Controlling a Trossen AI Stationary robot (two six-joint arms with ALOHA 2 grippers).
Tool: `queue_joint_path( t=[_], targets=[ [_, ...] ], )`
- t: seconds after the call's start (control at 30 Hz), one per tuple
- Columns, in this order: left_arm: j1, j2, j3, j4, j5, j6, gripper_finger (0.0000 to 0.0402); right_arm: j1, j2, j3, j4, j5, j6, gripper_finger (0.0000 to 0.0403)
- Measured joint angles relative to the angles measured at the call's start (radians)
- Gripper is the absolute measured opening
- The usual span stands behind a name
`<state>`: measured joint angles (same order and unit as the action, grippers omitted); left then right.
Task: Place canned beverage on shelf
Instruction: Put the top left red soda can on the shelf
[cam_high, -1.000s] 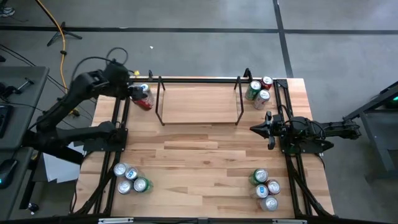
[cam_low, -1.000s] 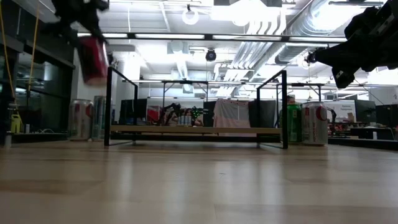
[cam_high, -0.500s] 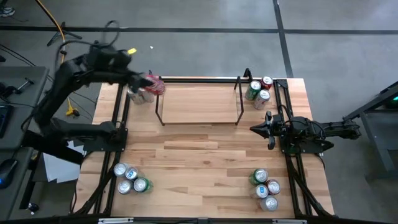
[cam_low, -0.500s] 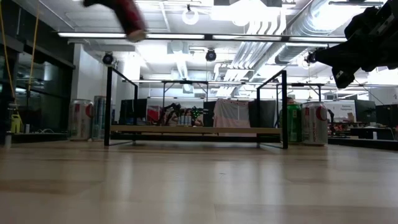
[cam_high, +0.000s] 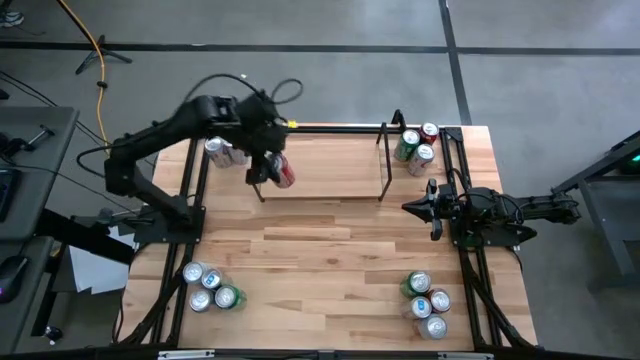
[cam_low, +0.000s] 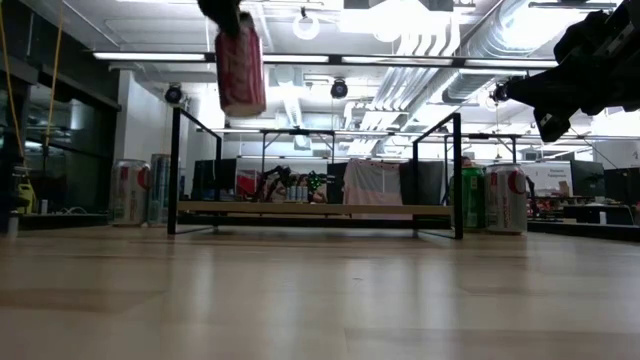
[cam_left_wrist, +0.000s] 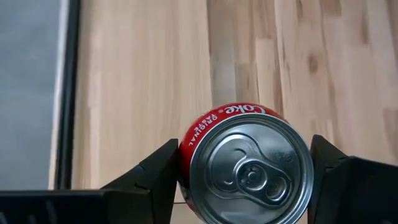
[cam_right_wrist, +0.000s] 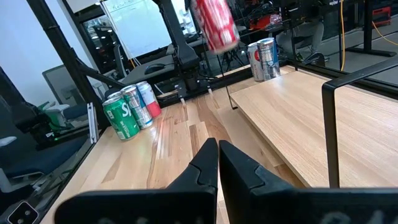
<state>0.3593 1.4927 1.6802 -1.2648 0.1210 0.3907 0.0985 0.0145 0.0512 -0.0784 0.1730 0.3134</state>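
Note:
A red Coke can (cam_high: 284, 172) hangs high above the left end of the shelf (cam_high: 320, 170), a low rack of black rods on a light wood base (cam_low: 310, 209). My left gripper (cam_left_wrist: 245, 177) is shut on the can, which the low view shows near the top of the picture (cam_low: 240, 68). My right gripper (cam_high: 410, 207) waits shut at the table's right side, pointing level toward the left, with nothing in it (cam_right_wrist: 217, 149). My left gripper pinches the can's upper end between its two fingers, one on each side of the red wall (cam_left_wrist: 186, 149) just below the top rim. The fingers (cam_left_wrist: 152, 180) come from above, slanting down. The can hangs nearly upright, top up, clear of shelf and table.
Silver cans (cam_high: 218, 152) stand at the far left corner beside the shelf, and green, red and silver cans (cam_high: 415, 145) at the far right corner. More cans cluster near left (cam_high: 208, 285) and near right (cam_high: 428, 300). Black frame rails (cam_high: 190, 200) edge the table.
My left gripper has carried the red can from the far left corner toward the right, over the shelf's left rods, rising at first. The wrist has rolled, and the can has gone from tilted to nearly upright. The grip has not changed.

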Motion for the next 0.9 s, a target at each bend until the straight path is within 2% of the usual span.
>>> queue_joint_path(
  t=[0.23,0.47,0.63,0.9],
  targets=[
    [0.012,0.029,-0.183,0.117,-0.100,0.014,0.0177,0.000,0.000,0.000,0.000,0.000,0.000,0.0000],
    [0.018,0.029,-0.338,0.241,-0.088,0.005,0.0176,0.000,0.000,0.000,0.000,0.000,0.000,0.0000],
    [0.019,0.028,-0.393,0.300,-0.093,0.009,0.0177,0.000,0.000,0.000,0.000,0.000,0.000,0.0000],
    [0.027,0.033,-0.393,0.302,-0.104,0.035,0.0190,0.000,0.000,0.000,0.000,0.000,0.000,0.0000]
  ],
)
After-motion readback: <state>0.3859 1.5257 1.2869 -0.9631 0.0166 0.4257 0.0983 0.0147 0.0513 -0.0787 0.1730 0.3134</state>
